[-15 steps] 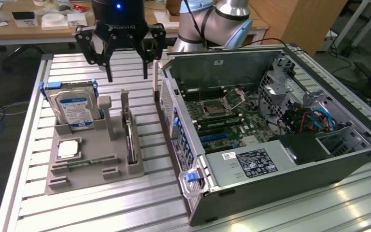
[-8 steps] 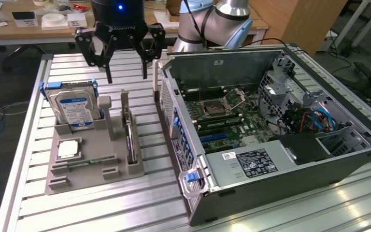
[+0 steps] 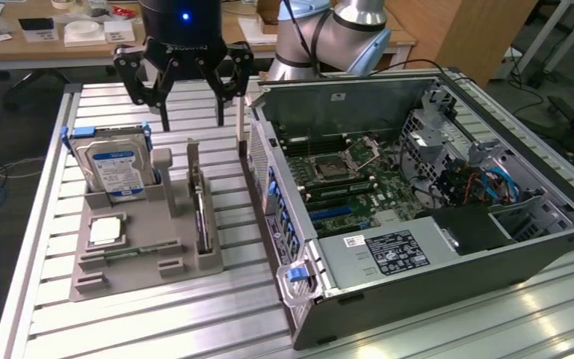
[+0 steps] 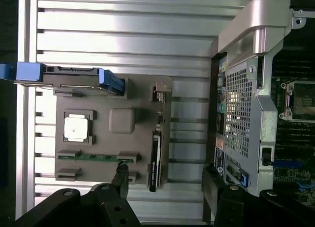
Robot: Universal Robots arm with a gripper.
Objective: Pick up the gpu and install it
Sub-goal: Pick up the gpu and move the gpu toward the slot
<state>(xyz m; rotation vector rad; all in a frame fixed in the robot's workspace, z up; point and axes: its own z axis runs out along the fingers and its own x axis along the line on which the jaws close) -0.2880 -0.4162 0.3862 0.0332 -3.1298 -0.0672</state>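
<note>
gpu (image 3: 199, 217) upright in grey tray (image 3: 128, 280) slot | pincer (image 3: 192, 116) wide open, empty, above tray

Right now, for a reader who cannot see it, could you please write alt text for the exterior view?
A black gripper hangs open above a grey parts holder, where the gpu stands on edge near an upright hard drive. At the exterior view's right lies an open computer case, its motherboard exposed.
</note>
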